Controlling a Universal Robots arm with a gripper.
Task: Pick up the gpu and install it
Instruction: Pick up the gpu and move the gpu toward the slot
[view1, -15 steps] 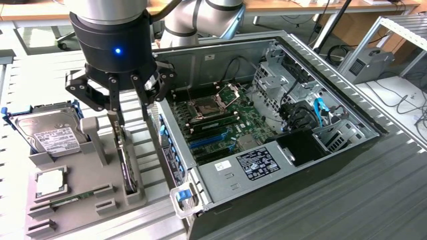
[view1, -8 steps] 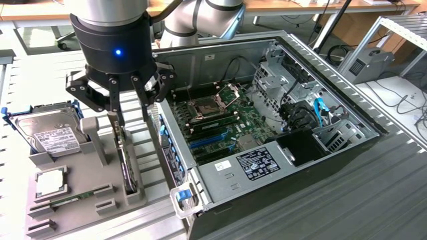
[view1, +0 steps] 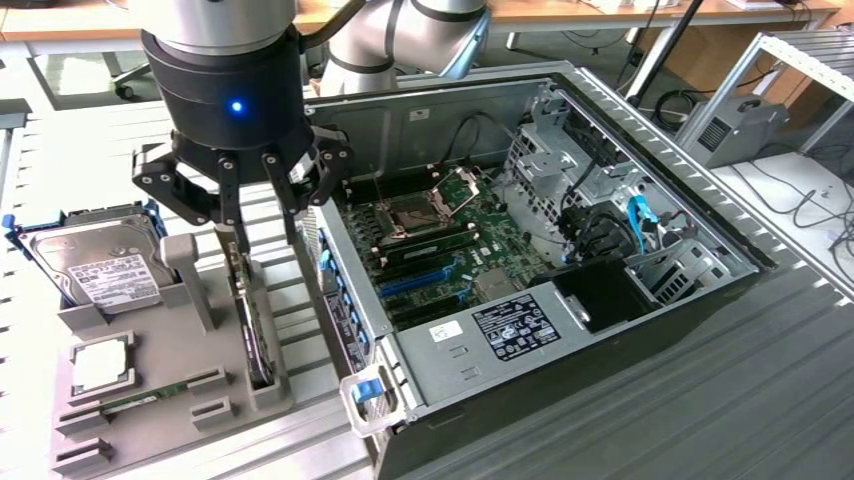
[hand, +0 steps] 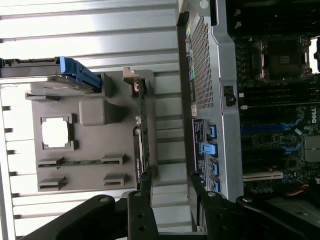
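Surface (view1: 67, 150), grey jig (view1: 174, 400): gpu (view1: 254, 330) on edge in slot; pincer (view1: 260, 215) spread above, off to one side; rec. centring, square to it.

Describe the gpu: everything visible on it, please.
The gpu is a thin card standing on its long edge in a slot of the grey holder tray, beside the open computer case. It is seen edge-on: a green board, a dark cooler face and a pale bracket at one end. The open gripper has its left finger in line with the card. Whether they touch is unclear.
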